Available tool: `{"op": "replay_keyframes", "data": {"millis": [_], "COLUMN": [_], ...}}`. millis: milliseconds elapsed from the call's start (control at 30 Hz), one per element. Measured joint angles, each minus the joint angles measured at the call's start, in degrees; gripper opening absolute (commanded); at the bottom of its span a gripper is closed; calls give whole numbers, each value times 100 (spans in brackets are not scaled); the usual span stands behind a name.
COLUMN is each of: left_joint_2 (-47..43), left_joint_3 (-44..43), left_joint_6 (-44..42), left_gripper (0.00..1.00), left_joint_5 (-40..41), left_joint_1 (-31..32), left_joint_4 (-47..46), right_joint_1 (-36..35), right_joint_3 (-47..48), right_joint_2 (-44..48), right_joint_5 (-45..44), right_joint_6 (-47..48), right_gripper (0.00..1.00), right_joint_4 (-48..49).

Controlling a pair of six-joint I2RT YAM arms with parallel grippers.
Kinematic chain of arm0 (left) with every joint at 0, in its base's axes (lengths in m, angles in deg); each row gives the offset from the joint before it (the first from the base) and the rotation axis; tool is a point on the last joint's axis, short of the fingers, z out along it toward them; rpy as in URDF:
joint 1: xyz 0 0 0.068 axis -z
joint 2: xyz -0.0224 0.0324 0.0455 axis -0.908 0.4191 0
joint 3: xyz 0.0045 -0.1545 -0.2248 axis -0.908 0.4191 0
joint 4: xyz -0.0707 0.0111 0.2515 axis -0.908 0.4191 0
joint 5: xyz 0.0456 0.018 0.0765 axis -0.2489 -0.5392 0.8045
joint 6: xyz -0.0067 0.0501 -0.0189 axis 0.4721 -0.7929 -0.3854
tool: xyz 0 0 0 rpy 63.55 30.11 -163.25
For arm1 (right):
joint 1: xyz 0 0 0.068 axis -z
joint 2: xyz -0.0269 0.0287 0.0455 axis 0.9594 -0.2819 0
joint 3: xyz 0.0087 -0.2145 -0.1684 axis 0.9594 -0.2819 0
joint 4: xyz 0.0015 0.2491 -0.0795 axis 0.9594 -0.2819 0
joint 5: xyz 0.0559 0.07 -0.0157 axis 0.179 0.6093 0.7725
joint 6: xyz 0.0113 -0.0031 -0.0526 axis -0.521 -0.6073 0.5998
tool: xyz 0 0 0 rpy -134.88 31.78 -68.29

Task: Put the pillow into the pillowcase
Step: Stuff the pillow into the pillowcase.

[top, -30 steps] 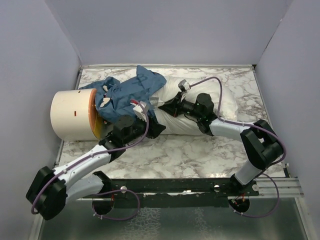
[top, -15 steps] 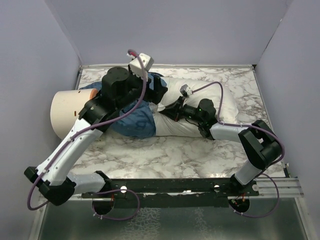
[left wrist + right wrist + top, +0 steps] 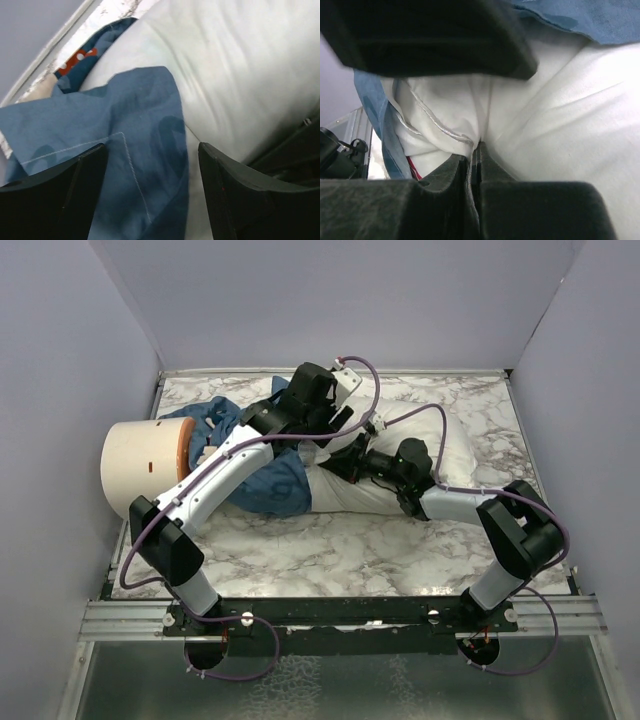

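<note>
The white pillow [image 3: 440, 455] lies across the far middle of the table. Its left end is under the blue pillowcase [image 3: 262, 483]. My left gripper [image 3: 322, 432] hangs over that end. In the left wrist view it [image 3: 150, 195] is open, with a fold of the pillowcase [image 3: 145, 160] lying between the fingers [image 3: 240, 200] and the pillow [image 3: 240, 65] beside it. My right gripper [image 3: 337, 462] is well above the table, against the pillow's left part. In the right wrist view it [image 3: 477, 150] is shut on a pinch of the pillow [image 3: 560, 115], with the pillowcase [image 3: 580, 17] above.
A cream cylinder [image 3: 140, 470] with an orange inside lies on its side at the far left, touching the pillowcase. Grey walls close in the marble table [image 3: 380, 550] on three sides. Part of my left gripper [image 3: 430, 35] fills the top of the right wrist view.
My left arm has swung up and away from me, over the pillow's left end. The pillowcase now lies lower. The right gripper has kept its hold.
</note>
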Motion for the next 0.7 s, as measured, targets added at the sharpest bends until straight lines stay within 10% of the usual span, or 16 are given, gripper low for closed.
{"op": "replay_keyframes", "data": {"millis": [100,133,333,700], "left_joint_2": [192,243,328,472], "left_joint_3": [-310,-407,-1062,-1864], "left_joint_6": [-70,-48,221,2861], "left_gripper": [4,0,0,0], "left_joint_5": [323,398,37,-3532], "left_joint_1": [0,0,-11,-181], "left_joint_4": [46,48,-24,-2374], "right_joint_1": [0,0,0,68], "right_joint_3": [-42,-55,-55,678], "right_joint_2": [24,37,74,669], "right_joint_5": [0,0,-9,-1276], "right_joint_6": [0,0,2,332], "right_gripper": [1,1,1,1], "right_joint_4": [20,22,15,-754]}}
